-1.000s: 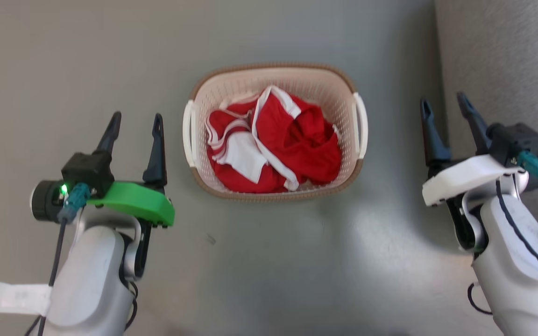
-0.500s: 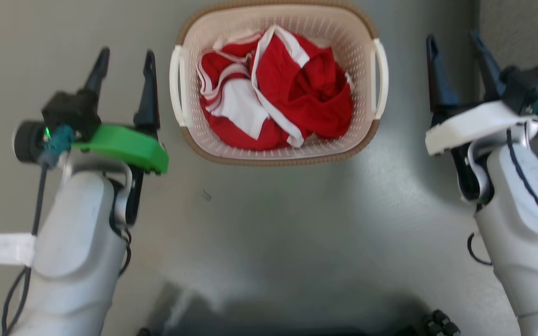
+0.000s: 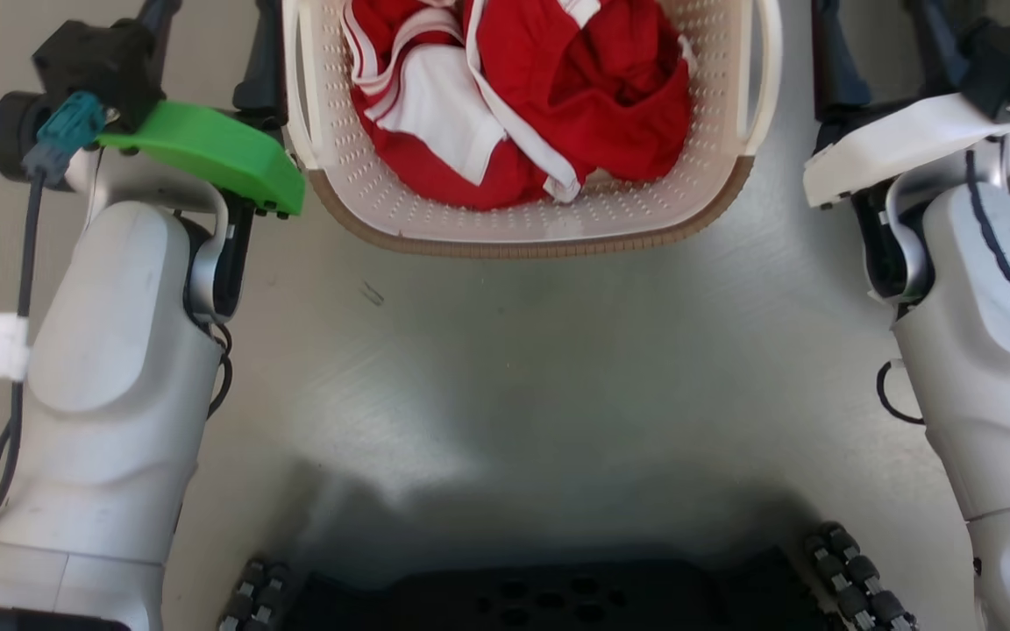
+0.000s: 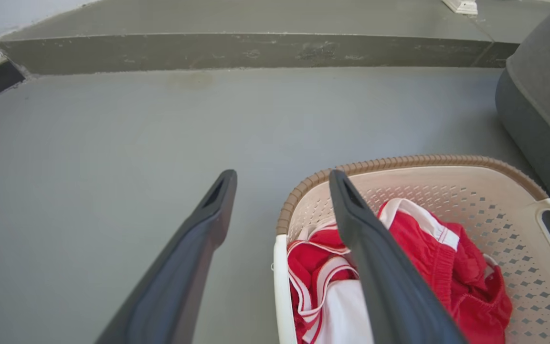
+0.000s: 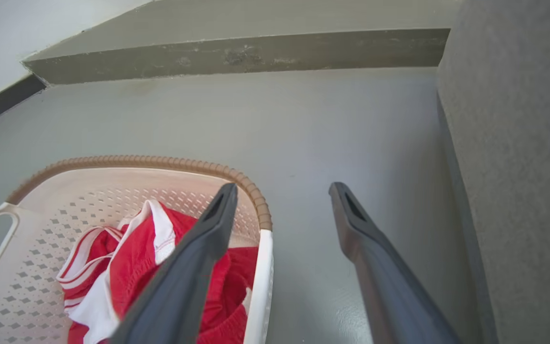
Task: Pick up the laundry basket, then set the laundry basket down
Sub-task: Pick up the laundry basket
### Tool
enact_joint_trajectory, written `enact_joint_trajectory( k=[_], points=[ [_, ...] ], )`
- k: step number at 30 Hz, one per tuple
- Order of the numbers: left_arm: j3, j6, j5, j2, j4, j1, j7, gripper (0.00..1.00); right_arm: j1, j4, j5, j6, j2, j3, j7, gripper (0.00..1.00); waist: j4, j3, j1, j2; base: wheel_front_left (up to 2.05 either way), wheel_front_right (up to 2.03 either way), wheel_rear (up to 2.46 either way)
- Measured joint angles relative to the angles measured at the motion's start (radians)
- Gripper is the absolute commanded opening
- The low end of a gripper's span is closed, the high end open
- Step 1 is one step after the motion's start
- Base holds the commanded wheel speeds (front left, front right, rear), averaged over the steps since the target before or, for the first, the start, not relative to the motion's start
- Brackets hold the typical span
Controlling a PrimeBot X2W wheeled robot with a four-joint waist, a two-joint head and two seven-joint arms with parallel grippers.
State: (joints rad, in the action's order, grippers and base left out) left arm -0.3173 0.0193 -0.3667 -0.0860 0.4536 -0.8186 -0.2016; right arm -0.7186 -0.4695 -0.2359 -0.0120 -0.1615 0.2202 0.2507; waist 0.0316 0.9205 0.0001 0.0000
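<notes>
- Laundry basket [image 3: 558, 230] sits on the grey floor [image 3: 514, 377] between the two arms; its far half is cut off by the top edge of the head view.
- Left gripper [image 3: 207, 35] and right gripper [image 3: 882, 44] are also cut off there, with the fingertips out of frame.
- Left wrist view: left gripper [image 4: 282, 179] is spread wide and holds nothing. One finger is over bare floor; the other crosses in front of the laundry basket [image 4: 399, 161] near its white handle. I cannot tell whether it touches.
- Right wrist view: right gripper [image 5: 283, 188] is spread wide too, also holding nothing. Its inner finger overlaps the basket [image 5: 127, 162] rim and its outer finger is over the floor. Contact is unclear.
- Inside the basket is a bunched heap of red and white clothes [image 3: 593, 96], partly hidden by the fingers in both wrist views.
- Grey fabric-covered thing [image 5: 518, 143] stands just beside the right gripper, too cropped to identify.
- Dark robot base [image 3: 558, 600] is at the bottom edge of the head view.
</notes>
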Motion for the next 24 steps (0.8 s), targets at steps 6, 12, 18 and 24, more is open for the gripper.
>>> enact_joint_trajectory(
  k=[6,12,18,24],
  points=[
    [-0.007,0.035,-0.009,0.003,0.092,-0.044,0.013,1.0,-0.026,-0.079,-0.003,-0.014,0.021,0.013,-0.002,1.0,-0.001,0.049,0.0,0.0,0.0,0.0,0.0],
    [-0.009,0.055,-0.039,0.011,0.206,-0.068,0.034,1.0,-0.051,-0.166,-0.003,-0.031,0.04,0.033,-0.002,1.0,-0.01,0.078,-0.0001,0.0,0.0,0.0,0.0],
    [-0.014,0.073,-0.056,0.024,0.293,-0.093,0.049,1.0,-0.085,-0.235,-0.003,-0.041,0.05,0.051,-0.008,1.0,-0.017,0.094,-0.0001,0.0,0.0,0.0,0.0],
    [-0.02,0.085,-0.073,0.035,0.372,-0.13,0.077,1.0,-0.123,-0.295,-0.003,-0.052,0.065,0.075,-0.023,1.0,-0.023,0.108,-0.0001,0.0,0.0,0.0,0.0]
  ],
)
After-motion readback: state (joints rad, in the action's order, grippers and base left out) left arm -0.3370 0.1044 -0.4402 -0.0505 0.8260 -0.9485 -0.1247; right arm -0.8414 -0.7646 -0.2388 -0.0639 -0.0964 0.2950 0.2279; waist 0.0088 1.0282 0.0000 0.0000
